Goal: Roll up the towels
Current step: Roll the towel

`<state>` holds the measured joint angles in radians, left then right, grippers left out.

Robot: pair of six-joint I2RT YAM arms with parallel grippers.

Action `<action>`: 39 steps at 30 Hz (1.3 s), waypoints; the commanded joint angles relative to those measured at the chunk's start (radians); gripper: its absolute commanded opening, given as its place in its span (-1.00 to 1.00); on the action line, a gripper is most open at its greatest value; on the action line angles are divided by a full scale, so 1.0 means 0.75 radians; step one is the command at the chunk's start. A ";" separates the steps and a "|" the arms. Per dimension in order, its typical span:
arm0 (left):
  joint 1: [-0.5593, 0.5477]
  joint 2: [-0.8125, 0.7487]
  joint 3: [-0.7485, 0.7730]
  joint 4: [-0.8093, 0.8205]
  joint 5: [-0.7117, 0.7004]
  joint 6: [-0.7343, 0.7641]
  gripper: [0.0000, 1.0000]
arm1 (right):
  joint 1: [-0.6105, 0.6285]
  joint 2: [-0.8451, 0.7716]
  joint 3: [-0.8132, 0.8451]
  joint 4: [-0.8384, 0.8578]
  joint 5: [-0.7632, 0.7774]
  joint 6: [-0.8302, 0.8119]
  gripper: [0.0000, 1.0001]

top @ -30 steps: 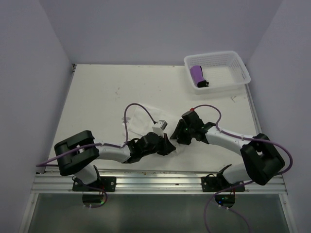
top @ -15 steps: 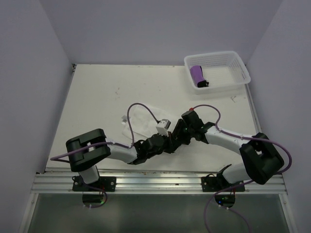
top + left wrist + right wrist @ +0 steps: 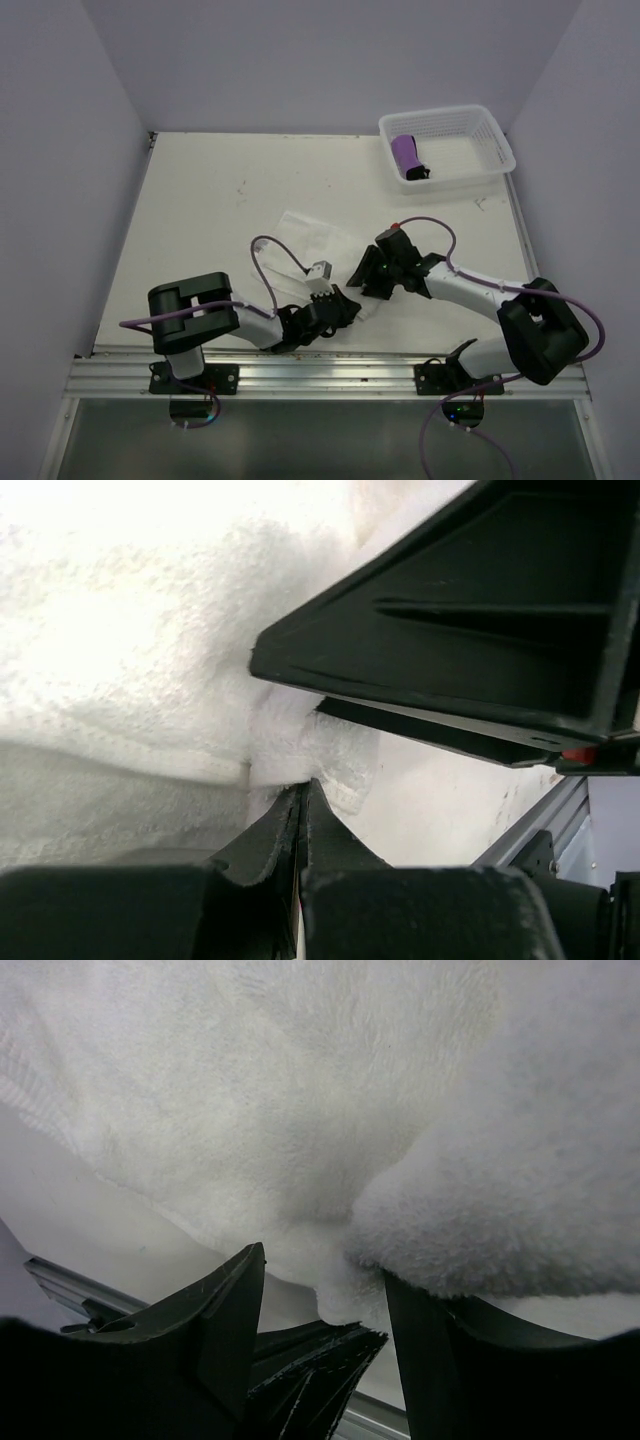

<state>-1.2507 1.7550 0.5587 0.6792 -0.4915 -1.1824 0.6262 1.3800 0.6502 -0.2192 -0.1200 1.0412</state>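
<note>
Limp, soft white towel (image 3: 300, 235) lies toward 6 o'clock on surface (image 3: 200, 200); grab the hem. Closed left claw (image 3: 302, 788) at hem, maybe pinching; right claw (image 3: 322, 1260) open astride a fold. Rolled purple towel (image 3: 405, 152) in basket (image 3: 492, 135), 1 o'clock.

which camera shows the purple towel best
The top view: the purple towel lies in the basket at the table's far right. Both wrist views are filled by the white towel and show none of it.

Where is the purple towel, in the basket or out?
In. The purple towel lies inside the white basket, near its left end.
</note>
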 commanded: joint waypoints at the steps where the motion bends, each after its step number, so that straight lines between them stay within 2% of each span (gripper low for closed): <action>1: -0.001 0.024 -0.070 -0.181 -0.126 -0.174 -1.00 | 0.002 0.003 -0.012 -0.137 -0.014 0.015 0.12; 5: -0.001 0.014 -0.123 -0.186 -0.128 -0.252 -1.00 | -0.005 0.033 0.071 -0.164 -0.012 -0.018 0.15; 9: -0.001 0.047 -0.101 -0.308 -0.116 -0.340 -1.00 | -0.025 0.048 0.172 -0.205 -0.010 -0.055 0.17; 16: 0.017 0.096 -0.113 -0.288 -0.061 -0.381 -1.00 | -0.109 0.036 0.286 -0.258 -0.055 -0.130 0.19; 20: 0.025 0.098 -0.152 -0.251 -0.048 -0.403 -1.00 | -0.217 -0.044 0.393 -0.392 -0.075 -0.237 0.19; 25: 0.029 0.108 -0.140 -0.255 -0.042 -0.397 -1.00 | -0.346 -0.271 0.501 -0.591 -0.030 -0.386 0.25; 30: 0.031 0.129 -0.090 -0.339 -0.034 -0.375 -1.00 | -0.395 -0.488 0.410 -0.659 0.098 -0.370 0.32; 33: 0.031 0.131 -0.103 -0.313 -0.026 -0.381 -1.00 | -0.399 -0.584 0.299 -0.659 0.113 -0.325 0.19; 34: 0.031 0.129 -0.109 -0.310 -0.024 -0.379 -1.00 | -0.403 -0.621 0.238 -0.655 0.117 -0.296 0.06; 35: 0.031 0.129 -0.109 -0.308 -0.020 -0.385 -1.00 | -0.401 -0.645 0.201 -0.649 0.121 -0.284 -0.29; 37: 0.031 0.129 -0.117 -0.308 -0.018 -0.391 -1.00 | -0.401 -0.690 0.083 -0.634 0.129 -0.239 -0.75; 38: 0.031 0.129 -0.121 -0.302 -0.013 -0.397 -1.00 | -0.401 -0.735 0.042 -0.612 0.129 -0.227 -0.94; 39: 0.031 0.129 -0.123 -0.302 -0.009 -0.401 -1.00 | -0.403 -0.750 0.003 -0.602 0.123 -0.212 -0.99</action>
<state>-1.2388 1.7870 0.5190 0.6945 -0.5018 -1.5085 0.3286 0.8558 0.7200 -0.6514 -0.0448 0.8371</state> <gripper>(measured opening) 0.004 0.031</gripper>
